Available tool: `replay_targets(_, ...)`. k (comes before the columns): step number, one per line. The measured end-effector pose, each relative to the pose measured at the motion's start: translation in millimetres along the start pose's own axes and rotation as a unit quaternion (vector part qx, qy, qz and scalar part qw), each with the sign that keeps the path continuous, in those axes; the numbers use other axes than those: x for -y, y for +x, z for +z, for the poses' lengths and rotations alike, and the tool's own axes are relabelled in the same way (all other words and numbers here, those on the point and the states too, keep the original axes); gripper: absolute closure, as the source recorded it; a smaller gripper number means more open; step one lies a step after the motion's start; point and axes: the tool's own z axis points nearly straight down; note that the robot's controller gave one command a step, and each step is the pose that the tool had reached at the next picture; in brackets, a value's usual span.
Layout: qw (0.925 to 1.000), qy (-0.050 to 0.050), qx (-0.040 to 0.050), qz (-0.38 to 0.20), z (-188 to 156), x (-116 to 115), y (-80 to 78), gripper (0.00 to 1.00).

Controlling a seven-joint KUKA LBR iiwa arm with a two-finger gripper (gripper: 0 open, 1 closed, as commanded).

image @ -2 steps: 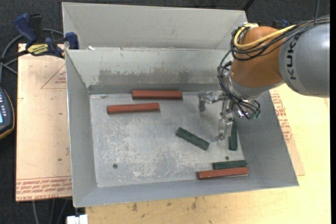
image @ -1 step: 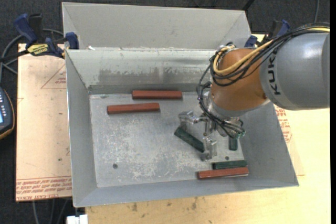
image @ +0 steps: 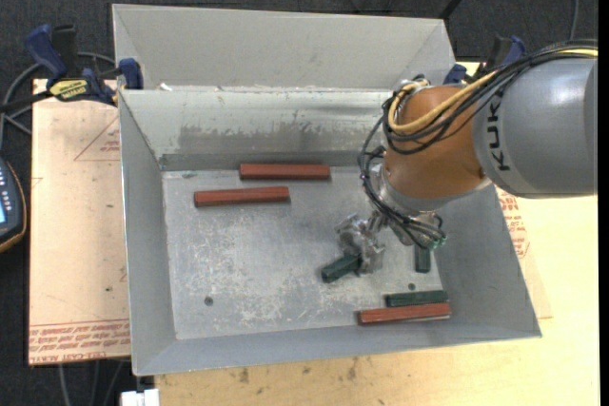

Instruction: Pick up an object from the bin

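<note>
End effector [image: 366,247] is down by the green block [image: 338,271] at 5 o'clock. Can't tell if it's clenched. Looks like nothing's lifted yet.

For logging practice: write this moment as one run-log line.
end effector: over dark green block, right-centre of bin | block: on floor | nearby: green bar, red-brown bar

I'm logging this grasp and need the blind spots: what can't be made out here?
Camera view:
- Floor of the grey metal bin beneath the orange wrist cover: hidden by the arm.
- The short dark green block: upper end hidden by the cables.
</note>
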Motion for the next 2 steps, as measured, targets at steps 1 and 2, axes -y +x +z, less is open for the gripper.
replay_targets(1,0.9987,0.003,0.0044,-0.050,-114.6,-3.4,-4.1,1.00)
replay_targets(2,0.9977,0.003,0.0047,-0.067,-197.2,-12.6,-2.5,1.00)
